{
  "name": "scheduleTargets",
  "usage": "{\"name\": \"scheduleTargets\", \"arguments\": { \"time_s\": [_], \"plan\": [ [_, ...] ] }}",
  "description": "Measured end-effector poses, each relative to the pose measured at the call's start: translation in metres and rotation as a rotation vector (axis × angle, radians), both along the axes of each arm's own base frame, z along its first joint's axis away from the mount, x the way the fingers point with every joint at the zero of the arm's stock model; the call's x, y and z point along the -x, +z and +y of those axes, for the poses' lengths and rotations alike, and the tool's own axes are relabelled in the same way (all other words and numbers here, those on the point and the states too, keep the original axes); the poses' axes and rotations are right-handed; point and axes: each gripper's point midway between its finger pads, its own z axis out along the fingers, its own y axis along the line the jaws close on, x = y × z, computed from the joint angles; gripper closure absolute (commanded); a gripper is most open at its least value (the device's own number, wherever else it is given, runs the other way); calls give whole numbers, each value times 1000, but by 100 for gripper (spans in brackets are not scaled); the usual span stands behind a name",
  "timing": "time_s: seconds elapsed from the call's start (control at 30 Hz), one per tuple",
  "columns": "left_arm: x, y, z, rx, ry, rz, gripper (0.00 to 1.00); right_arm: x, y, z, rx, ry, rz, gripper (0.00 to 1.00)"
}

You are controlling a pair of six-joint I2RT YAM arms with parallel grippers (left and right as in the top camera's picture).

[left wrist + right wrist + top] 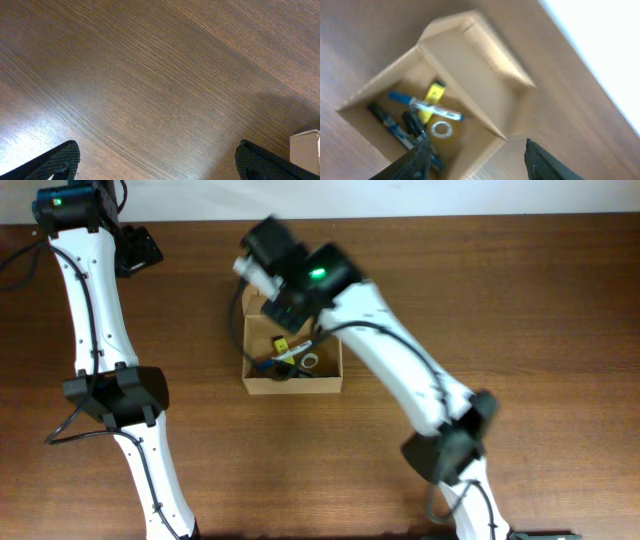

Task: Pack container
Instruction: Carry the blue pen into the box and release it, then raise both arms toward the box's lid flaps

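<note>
The container, a tan cardboard box (293, 385), stands open in the middle of the table. In the right wrist view its flap lid (470, 75) stands up from the far wall. Inside lie a yellow marker (432, 97), a blue-and-white pen (427, 106), dark pens (395, 127) and a small tape roll (441, 129). My right gripper (477, 162) is open and empty, hovering over the box's far wall and lid side; the overhead view shows its wrist (285, 265) above the box's back edge. My left gripper (157, 162) is open and empty over bare wood at the far left (135, 250).
The wooden table's far edge (450, 218) runs along the top. A corner of the box (306, 150) shows at the right edge of the left wrist view. The right arm's base (450, 445) stands at the front right, the left arm's (115, 395) at the front left.
</note>
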Motion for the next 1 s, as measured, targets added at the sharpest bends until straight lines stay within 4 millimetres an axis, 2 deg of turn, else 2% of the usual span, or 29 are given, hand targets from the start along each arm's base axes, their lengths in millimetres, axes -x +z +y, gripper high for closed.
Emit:
{"name": "scheduleTargets", "arguments": {
  "time_s": [0.03, 0.1, 0.13, 0.17, 0.23, 0.3, 0.33, 0.47, 0.53, 0.6, 0.67, 0.77, 0.83, 0.87, 0.9, 1.0],
  "plan": [
    [0, 0, 0, 0, 0, 0, 0, 0, 27, -15, -39, -54, -37, 39],
    [0, 0, 0, 0, 0, 0, 0, -1, 65, -48, -102, -153, -88, 40],
    [0, 0, 0, 0, 0, 0, 0, -4, 90, -80, -140, -241, -125, 41],
    [0, 0, 0, 0, 0, 0, 0, -7, 102, -107, -162, -315, -141, 46],
    [0, 0, 0, 0, 0, 0, 0, -10, 107, -151, -180, -433, -125, 57],
    [0, 0, 0, 0, 0, 0, 0, -16, 98, -188, -210, -528, -67, 79],
    [0, 0, 0, 0, 0, 0, 0, -19, 91, -203, -223, -563, -36, 83],
    [0, 0, 0, 0, 0, 0, 0, -34, 57, -245, -314, -672, 111, 83],
    [0, 0, 0, 0, 0, 0, 0, -39, 41, -264, -350, -717, 170, 87],
    [0, 0, 0, 0, 0, 0, 0, -40, 28, -277, -372, -757, 216, 95],
    [0, 0, 0, 1, 0, 0, 0, -42, 11, -291, -398, -812, 271, 96],
    [-1, 0, -3, 15, -5, -3, 2, -45, -11, -300, -421, -852, 327, 96],
    [-3, 0, -5, 27, -9, -12, 49, -51, -31, -299, -443, -872, 366, 96],
    [-6, 0, -5, 31, -11, -26, 69, -55, -42, -297, -459, -881, 382, 96],
    [-9, 1, -6, 35, -13, -38, 96, -57, -53, -294, -474, -889, 404, 96],
    [-20, 4, -11, 61, -31, -86, 99, -70, -85, -281, -551, -893, 448, 96]
  ]
}}
